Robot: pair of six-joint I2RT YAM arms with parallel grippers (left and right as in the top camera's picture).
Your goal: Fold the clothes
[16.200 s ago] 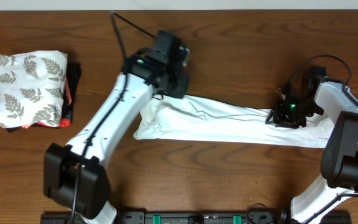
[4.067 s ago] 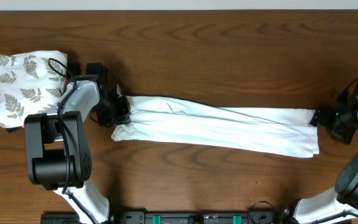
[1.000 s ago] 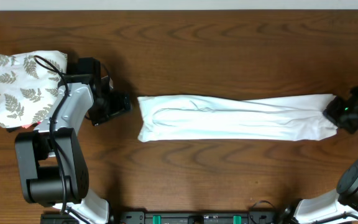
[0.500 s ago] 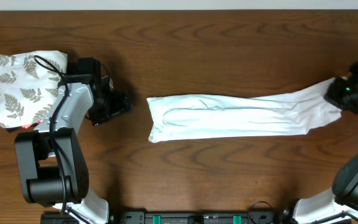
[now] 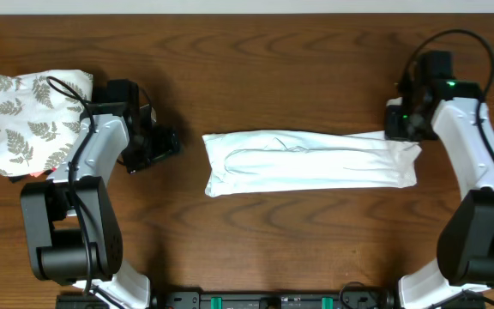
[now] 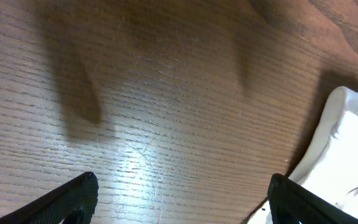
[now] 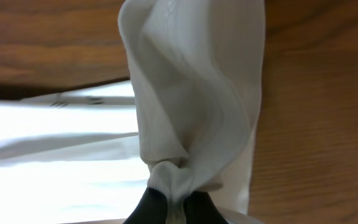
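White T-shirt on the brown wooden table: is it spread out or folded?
Folded: the white T-shirt lies as a long narrow strip, its right end bunched in the shut right gripper.

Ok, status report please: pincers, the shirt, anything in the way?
Left pincer open, off the T-shirt. Right pincer shut on its end. Fern-print pile far left, not in the way.

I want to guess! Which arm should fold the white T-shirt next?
Probably right. The right gripper pinches one raised end of the T-shirt; the left gripper is open, off it.
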